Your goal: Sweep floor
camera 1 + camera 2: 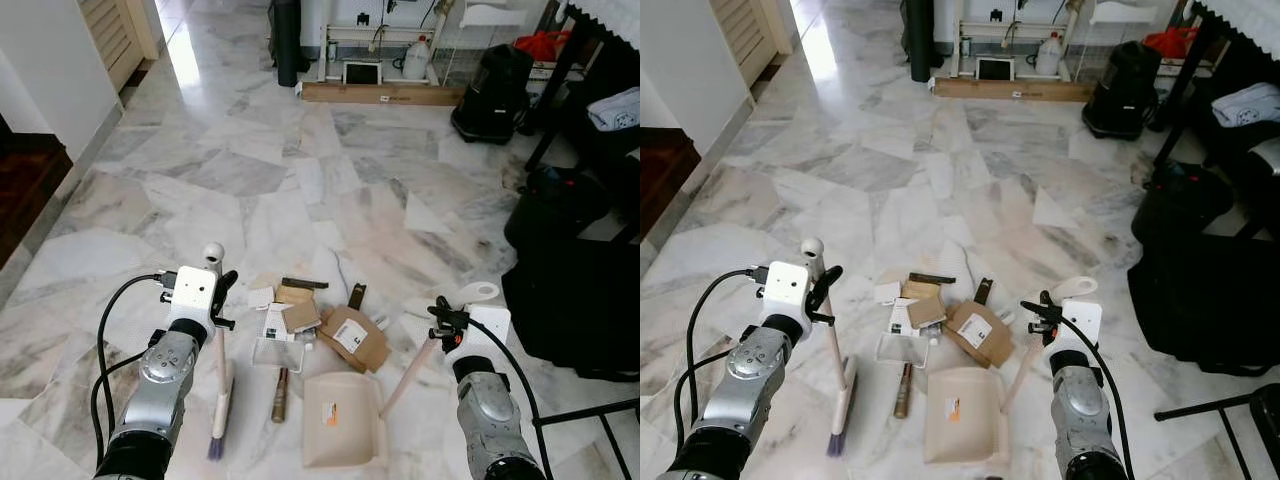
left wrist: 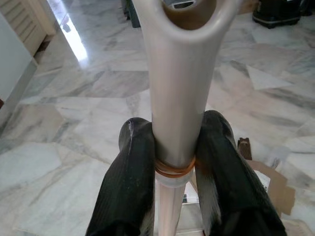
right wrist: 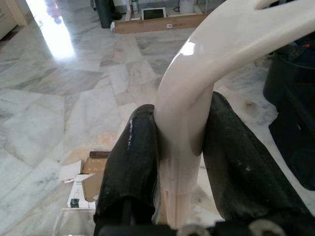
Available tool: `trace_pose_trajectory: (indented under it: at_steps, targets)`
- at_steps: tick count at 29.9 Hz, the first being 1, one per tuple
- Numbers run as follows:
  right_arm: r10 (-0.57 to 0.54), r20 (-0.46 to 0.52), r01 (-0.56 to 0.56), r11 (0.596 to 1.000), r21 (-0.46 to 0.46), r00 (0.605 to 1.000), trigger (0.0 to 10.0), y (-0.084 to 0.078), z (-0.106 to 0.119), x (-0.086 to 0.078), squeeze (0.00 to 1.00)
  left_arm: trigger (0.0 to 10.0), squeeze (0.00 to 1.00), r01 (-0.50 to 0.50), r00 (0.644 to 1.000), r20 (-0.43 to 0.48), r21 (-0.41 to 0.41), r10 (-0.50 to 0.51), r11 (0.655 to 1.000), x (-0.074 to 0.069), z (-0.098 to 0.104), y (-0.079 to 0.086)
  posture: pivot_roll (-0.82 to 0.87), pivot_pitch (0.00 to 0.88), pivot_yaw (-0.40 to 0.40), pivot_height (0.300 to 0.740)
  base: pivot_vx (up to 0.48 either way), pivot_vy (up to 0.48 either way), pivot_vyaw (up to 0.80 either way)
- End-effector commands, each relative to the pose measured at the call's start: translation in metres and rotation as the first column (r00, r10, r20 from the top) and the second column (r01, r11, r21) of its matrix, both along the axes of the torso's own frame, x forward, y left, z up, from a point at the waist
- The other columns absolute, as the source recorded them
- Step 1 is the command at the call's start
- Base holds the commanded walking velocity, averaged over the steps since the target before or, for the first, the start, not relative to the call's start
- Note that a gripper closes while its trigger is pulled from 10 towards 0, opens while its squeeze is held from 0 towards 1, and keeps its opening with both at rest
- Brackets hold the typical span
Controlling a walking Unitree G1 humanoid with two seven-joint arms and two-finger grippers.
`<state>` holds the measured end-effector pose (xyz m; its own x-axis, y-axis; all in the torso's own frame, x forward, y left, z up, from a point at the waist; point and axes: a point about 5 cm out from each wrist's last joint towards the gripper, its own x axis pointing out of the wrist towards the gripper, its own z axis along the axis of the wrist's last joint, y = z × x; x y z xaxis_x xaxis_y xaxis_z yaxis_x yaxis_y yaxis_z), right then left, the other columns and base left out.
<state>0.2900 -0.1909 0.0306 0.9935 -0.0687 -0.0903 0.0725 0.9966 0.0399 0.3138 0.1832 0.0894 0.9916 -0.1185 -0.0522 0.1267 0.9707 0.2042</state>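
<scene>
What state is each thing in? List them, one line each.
Left gripper: fingers shut on the broom handle.
Right gripper: fingers shut on the dustpan handle.
Broom: upright, bristles on the floor.
Dustpan: resting on the floor, nothing in it yet.
Cardboard scraps: piled on the floor just beyond the dustpan, not yet swept in.
Brown tube: lying between broom and dustpan.
</scene>
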Motion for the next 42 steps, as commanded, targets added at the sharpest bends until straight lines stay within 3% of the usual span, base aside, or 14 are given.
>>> trace_pose_trajectory:
  at_steps: [1, 23, 37, 42]
  targets:
    - [-0.01, 0.026, 0.01, 1.0, 0.006, 1.0, 10.0, 0.001, 0.005, 0.004, 0.0, 10.0, 0.0, 0.021, 1.0, 0.004, -0.008, -0.02, 1.0, 0.003, 0.004, -0.002, 0.03, 0.129, -0.014, 0.74, 0.0, 0.0, 0.0]
    - [-0.027, -0.002, 0.027, 1.0, 0.004, 1.0, 10.0, 0.004, -0.003, 0.0, 0.0, 10.0, 0.0, 0.09, 0.993, -0.06, -0.119, -0.097, 0.989, 0.003, 0.0, -0.005, 0.03, 0.119, 0.008, 0.74, 0.0, 0.0, 0.0]
    - [-0.021, -0.014, 0.021, 1.0, -0.003, 1.0, 10.0, 0.005, -0.004, 0.001, 0.0, 10.0, 0.0, 0.14, 0.984, -0.093, -0.125, -0.152, 0.982, -0.001, -0.002, -0.007, 0.04, 0.113, 0.006, 0.74, 0.0, 0.0, 0.0]
    - [-0.018, -0.018, 0.018, 1.0, -0.004, 1.0, 10.0, 0.006, -0.005, 0.001, 0.0, 10.0, 0.0, 0.181, 0.973, -0.106, -0.192, -0.204, 0.965, -0.001, -0.002, -0.012, 0.04, 0.117, 0.005, 0.74, 0.0, 0.0, 0.0]
